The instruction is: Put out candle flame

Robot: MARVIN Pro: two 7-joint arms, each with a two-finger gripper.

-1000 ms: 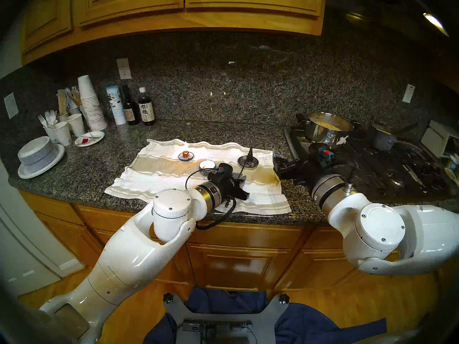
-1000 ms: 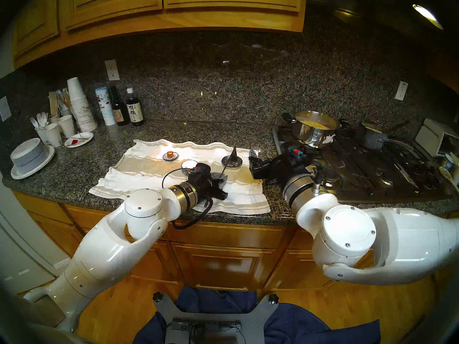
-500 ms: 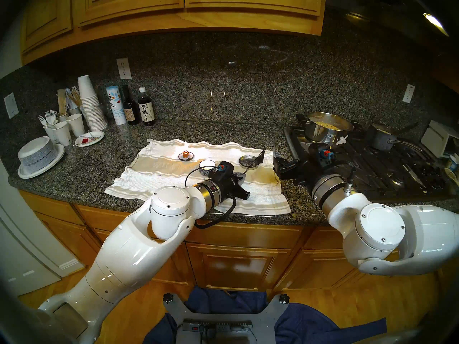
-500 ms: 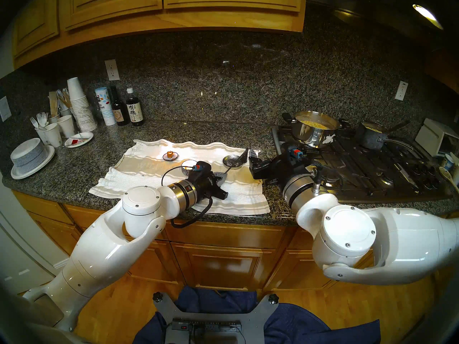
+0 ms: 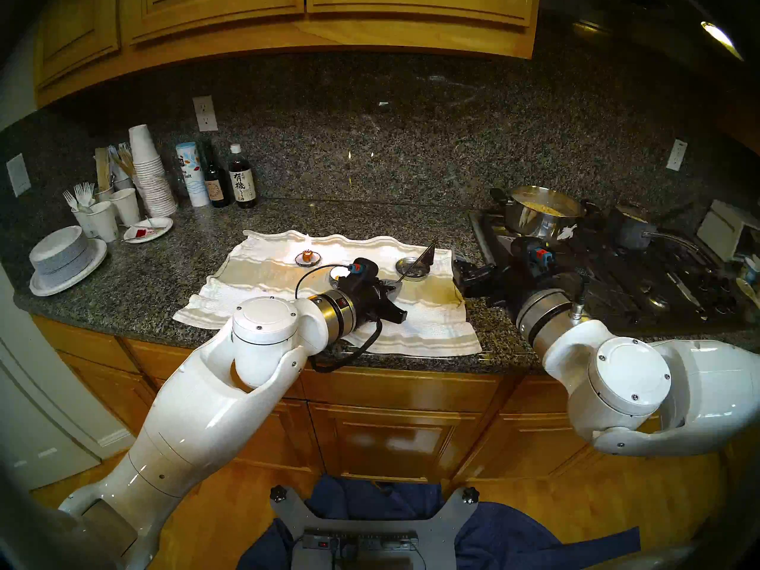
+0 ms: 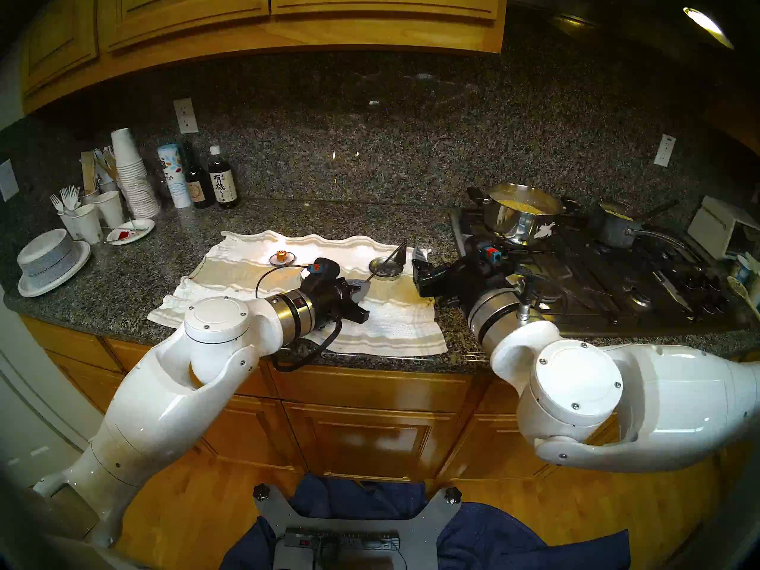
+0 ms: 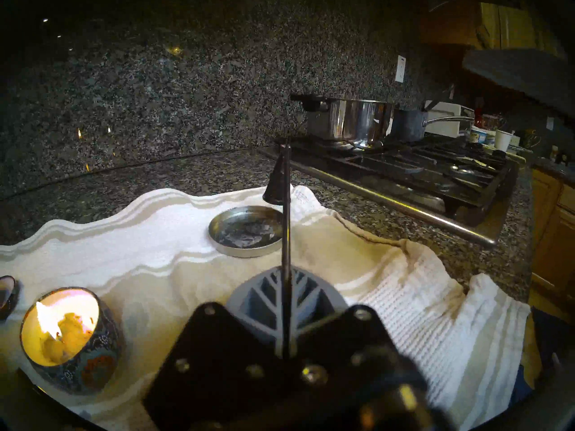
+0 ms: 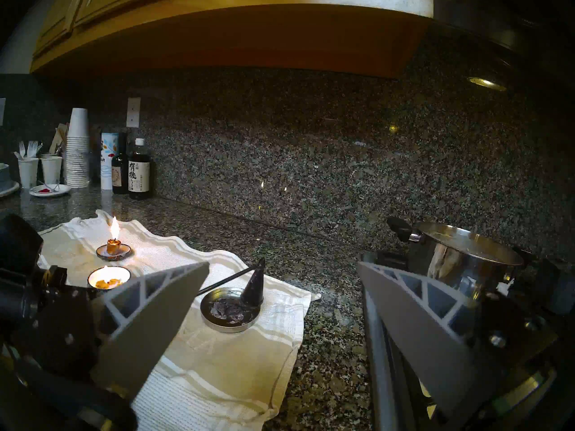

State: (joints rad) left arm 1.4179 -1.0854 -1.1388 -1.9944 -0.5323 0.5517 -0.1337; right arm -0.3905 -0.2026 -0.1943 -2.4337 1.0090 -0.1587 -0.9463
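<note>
A black cone candle snuffer (image 5: 429,254) (image 7: 276,184) (image 8: 253,285) hangs mouth-down over the far rim of a metal dish (image 5: 405,265) (image 7: 245,250). My left gripper (image 5: 394,287) (image 7: 286,284) is shut on its thin handle. Left of that gripper burns a candle in a patterned bowl (image 7: 67,340) (image 5: 338,274). Farther back, a short orange candle (image 5: 307,255) (image 8: 113,246) on a saucer is also lit. My right gripper (image 5: 460,269) (image 8: 281,265) is open and empty, hovering at the towel's right edge.
Everything stands on a white towel (image 5: 263,306) on the granite counter. A stove (image 5: 617,277) with a steel pot (image 5: 543,215) and a saucepan lies to the right. Bottles (image 5: 242,178), stacked paper cups (image 5: 150,174) and plates (image 5: 66,260) crowd the back left.
My left gripper closed on the snuffer handle, lifted the cone off the dish and tilted it. That arm has risen a little. The right arm has not moved.
</note>
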